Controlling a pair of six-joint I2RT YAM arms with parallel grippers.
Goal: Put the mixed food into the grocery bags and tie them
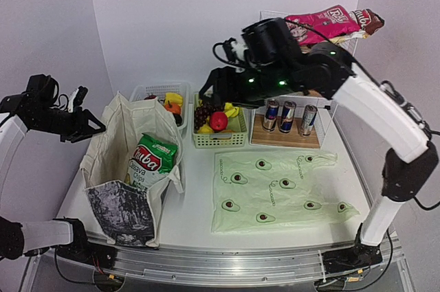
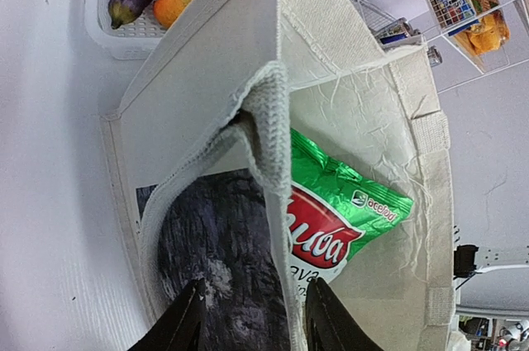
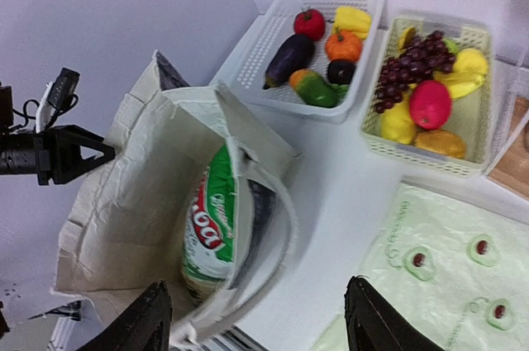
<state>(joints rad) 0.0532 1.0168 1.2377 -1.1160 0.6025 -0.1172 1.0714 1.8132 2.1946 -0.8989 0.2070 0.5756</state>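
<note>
The beige canvas tote [image 1: 130, 168] stands open at the left with a green-white snack packet [image 1: 151, 161] inside. My left gripper [image 1: 95, 126] hovers at the tote's left rim. In the left wrist view it [image 2: 252, 322] is open, with the tote's edge and handle [image 2: 269, 120] running between its fingers and the packet [image 2: 339, 211] beyond. My right gripper [image 1: 218, 93] hangs open and empty above the green basket of toy fruit [image 1: 220, 124]. In its own view it [image 3: 264, 322] looks down on the tote [image 3: 124, 202]. The avocado-printed bag [image 1: 275, 189] lies flat.
A white basket [image 1: 161, 96] of toy vegetables stands behind the tote. Three drink cans [image 1: 289, 117] stand on a wooden tray under a wire rack, and a pink snack packet [image 1: 323, 24] lies on top of the rack. Grapes [image 3: 409, 66] and a red apple [image 3: 430, 103] lie in the green basket.
</note>
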